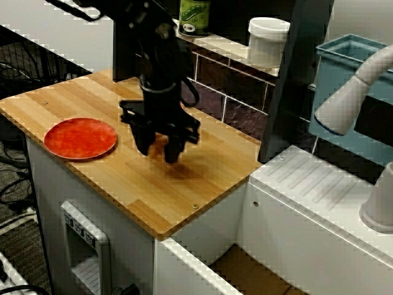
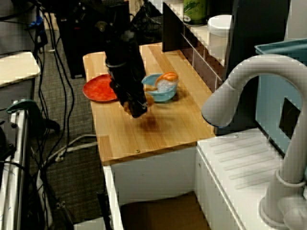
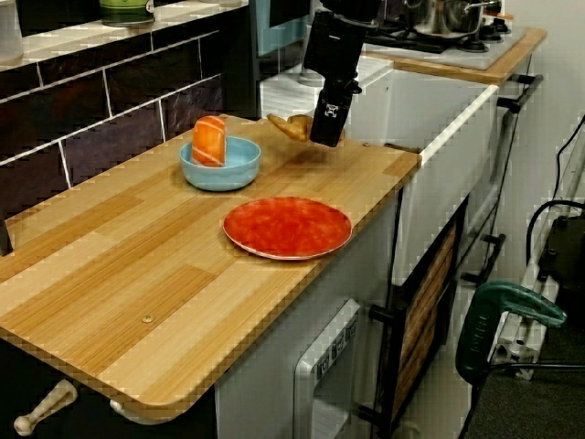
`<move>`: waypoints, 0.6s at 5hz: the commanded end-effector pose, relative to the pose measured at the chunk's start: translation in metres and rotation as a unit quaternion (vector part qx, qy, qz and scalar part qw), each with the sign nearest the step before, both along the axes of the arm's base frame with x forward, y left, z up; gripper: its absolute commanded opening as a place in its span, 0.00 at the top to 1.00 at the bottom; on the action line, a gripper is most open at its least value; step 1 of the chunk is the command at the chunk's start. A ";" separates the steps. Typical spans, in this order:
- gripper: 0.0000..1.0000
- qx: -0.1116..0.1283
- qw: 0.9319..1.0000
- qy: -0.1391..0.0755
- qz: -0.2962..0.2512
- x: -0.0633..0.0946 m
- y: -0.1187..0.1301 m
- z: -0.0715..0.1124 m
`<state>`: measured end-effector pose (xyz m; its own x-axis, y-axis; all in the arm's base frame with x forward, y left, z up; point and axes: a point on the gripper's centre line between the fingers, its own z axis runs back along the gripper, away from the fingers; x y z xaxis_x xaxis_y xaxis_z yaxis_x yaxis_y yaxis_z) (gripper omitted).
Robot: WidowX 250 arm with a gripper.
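The black gripper [image 1: 158, 149] hangs a little above the wooden counter [image 1: 184, 196], shut on a tan, bread-like piece [image 1: 161, 145]. From the counter's far end, that piece [image 3: 288, 126] sticks out to the left of the fingers [image 3: 326, 128]. Seen from the sink end, the gripper [image 2: 136, 108] is just in front of a blue bowl [image 2: 160, 93]. An orange and white food piece [image 3: 208, 141] stands in the bowl [image 3: 219, 169]. A red plate [image 1: 80, 138] lies flat near the counter's edge [image 3: 287, 227], apart from the gripper.
A dark tiled wall [image 3: 110, 119] carries a shelf with a green can [image 1: 194, 15] and a white jar [image 1: 268, 40]. A white sink unit with a drainboard [image 1: 319, 190] and a faucet [image 2: 249, 96] adjoins the counter. A green drill [image 3: 507, 315] hangs beside it.
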<state>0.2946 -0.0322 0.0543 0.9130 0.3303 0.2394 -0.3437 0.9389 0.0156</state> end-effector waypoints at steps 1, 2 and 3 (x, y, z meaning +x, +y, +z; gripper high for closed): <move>1.00 0.000 1.000 0.003 -0.024 0.000 -0.012 -0.012; 1.00 -0.011 1.000 0.017 -0.016 0.000 -0.005 -0.016; 0.00 -0.012 1.000 0.026 -0.003 0.001 0.001 -0.016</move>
